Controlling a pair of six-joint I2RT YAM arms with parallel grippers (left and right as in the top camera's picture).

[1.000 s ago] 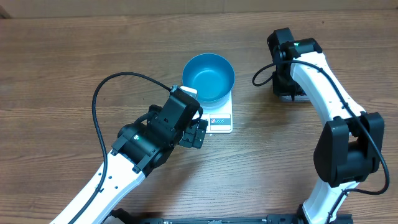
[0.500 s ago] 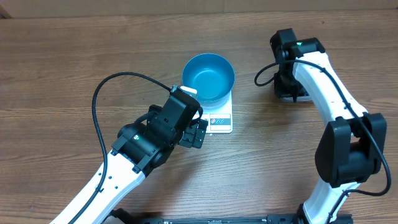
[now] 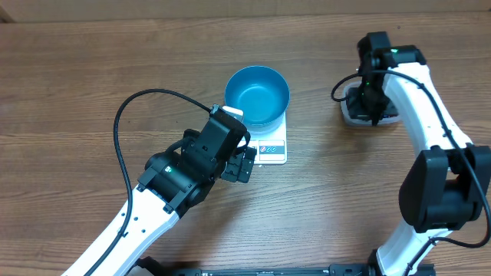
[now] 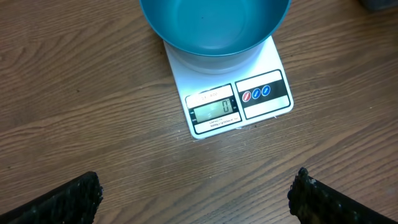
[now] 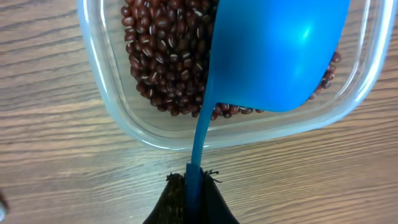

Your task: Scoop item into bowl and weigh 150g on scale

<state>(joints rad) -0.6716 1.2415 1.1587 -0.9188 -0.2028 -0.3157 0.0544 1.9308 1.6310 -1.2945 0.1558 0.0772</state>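
Wood-grain tabletop (image 3: 77,92) all round, so you have bare room on every side of the kit. Scale (image 3: 272,147) sits mid-table with the blue bowl (image 3: 257,96) on its platform; the bowl's rim overhangs the far and side edges of the scale, and only the display strip stays uncovered. Display (image 4: 214,113) reads 0. Left gripper (image 3: 245,162) hangs just off the scale's near-left corner, wide open and holding nothing; in the wrist view its two fingertips (image 4: 68,199) frame a strip of bare wood short of the display edge, not touching the scale. The left arm and its cable loop take up the near-left of the tabletop. On your right side, well apart from the scale, is the clear tub (image 3: 353,115), with open wood between the two. Beans (image 5: 168,56) lie inside the tub, piled short of the wall nearest the wrist camera. Right gripper (image 5: 193,183) is clamped tight on the thin handle of the blue scoop (image 5: 280,56). The handle crosses the tub's near rim (image 5: 161,140), and the scoop's head sits over the beans on one side of the tub. You can't tell from these views whether the head touches the beans or carries any. The overhead shows the right arm covering most of the tub, so only its left and near edges are visible there.
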